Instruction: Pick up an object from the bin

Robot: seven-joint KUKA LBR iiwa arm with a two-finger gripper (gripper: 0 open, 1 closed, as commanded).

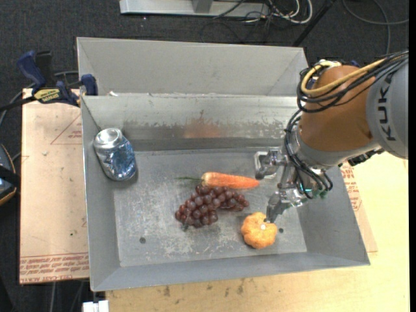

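Bin (195, 77), contents we logged: round orange fruit (258, 233), front right, near purple grape bunch (208, 207) and carrot (231, 181); drink can (116, 153) far left. End effector (276, 208) hung just above the fruit, presumably aligned for grasping; spread or pressed, we could not tell.

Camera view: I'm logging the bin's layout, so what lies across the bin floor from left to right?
Blue drink can → bunch of dark grapes → orange fruit. The carrot overlaps the grapes, so it is left unplaced.

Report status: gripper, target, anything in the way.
Gripper right of centre, just over orange round fruit. Carrot, purple grapes close on its left.
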